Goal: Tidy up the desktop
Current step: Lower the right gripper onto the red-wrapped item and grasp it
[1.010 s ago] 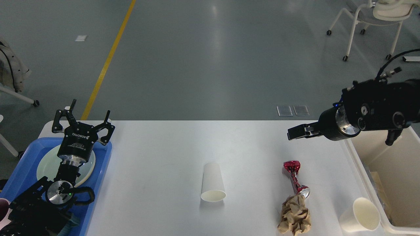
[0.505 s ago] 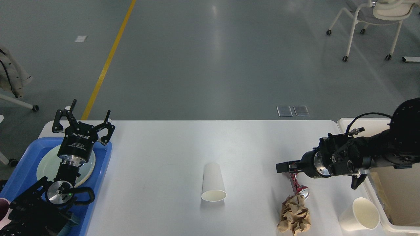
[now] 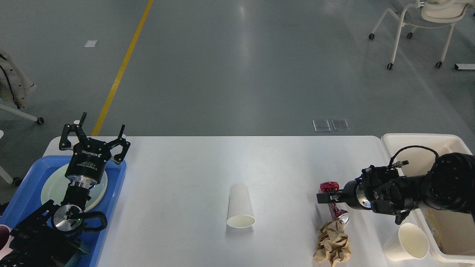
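Observation:
The white desktop (image 3: 178, 167) holds a white paper cup (image 3: 241, 205) on its side in the middle. A crushed red can (image 3: 337, 212) lies at the right, with a crumpled brown paper wad (image 3: 333, 243) at its near end. A second white paper cup (image 3: 408, 241) lies at the front right. My right gripper (image 3: 324, 197) is low over the can's far red end and seen side-on, so its fingers cannot be told apart. My left gripper (image 3: 97, 134) is open and empty above the blue tray.
A blue tray (image 3: 22, 193) with a pale plate (image 3: 50, 189) sits at the table's left end, under my left arm. A cream bin (image 3: 419, 140) stands against the table's right edge. A wheeled chair (image 3: 419, 22) stands on the floor at the far right.
My right arm has come down from high above the table's right side to the far end of the red can. The left arm has not moved.

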{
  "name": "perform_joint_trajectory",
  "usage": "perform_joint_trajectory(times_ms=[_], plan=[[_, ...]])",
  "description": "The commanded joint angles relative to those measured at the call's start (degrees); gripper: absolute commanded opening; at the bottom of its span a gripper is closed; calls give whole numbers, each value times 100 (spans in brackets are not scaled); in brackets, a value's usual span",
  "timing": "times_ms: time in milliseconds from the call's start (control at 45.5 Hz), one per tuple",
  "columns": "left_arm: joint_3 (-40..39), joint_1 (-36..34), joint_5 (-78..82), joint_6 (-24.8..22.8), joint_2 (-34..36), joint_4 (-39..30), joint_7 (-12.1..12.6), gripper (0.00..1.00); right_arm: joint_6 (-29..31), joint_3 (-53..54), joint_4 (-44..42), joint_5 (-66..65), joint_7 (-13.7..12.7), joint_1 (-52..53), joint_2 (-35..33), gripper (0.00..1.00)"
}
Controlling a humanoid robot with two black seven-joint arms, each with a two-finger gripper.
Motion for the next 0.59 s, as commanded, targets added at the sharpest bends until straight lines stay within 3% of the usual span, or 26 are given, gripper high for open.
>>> perform_joint_trajectory(times_ms=[0,66,110,176,241,351,395,417,571], plan=[[0,-1,0,-5,0,0,0,100,4,381,-154,-266,-98,-227,-17,100],[0,-1,0,-5,0,0,0,100,-5,434,-154,-266,-125,-245,-8,98],[0,-1,0,4,0,0,0,100,-5,434,-163,-266,-133,-254,-8,90],[0,-1,0,4,0,0,0,100,-5,434,-163,-275,-133,-254,1,70],[0,-1,0,4,0,0,0,100,-14,434,-180,-284,-142,-262,10,42],[0,-1,0,4,0,0,0,100,-14,434,-242,-293,-282,-262,19,25],[0,-1,0,-5,0,0,0,100,-14,425,-251,-293,-361,-262,10,4],[0,-1,0,-5,0,0,0,100,-14,425,-251,-301,-388,-262,10,0],[0,-1,0,-5,0,0,0,100,-14,434,-242,-363,-406,-201,27,0]])
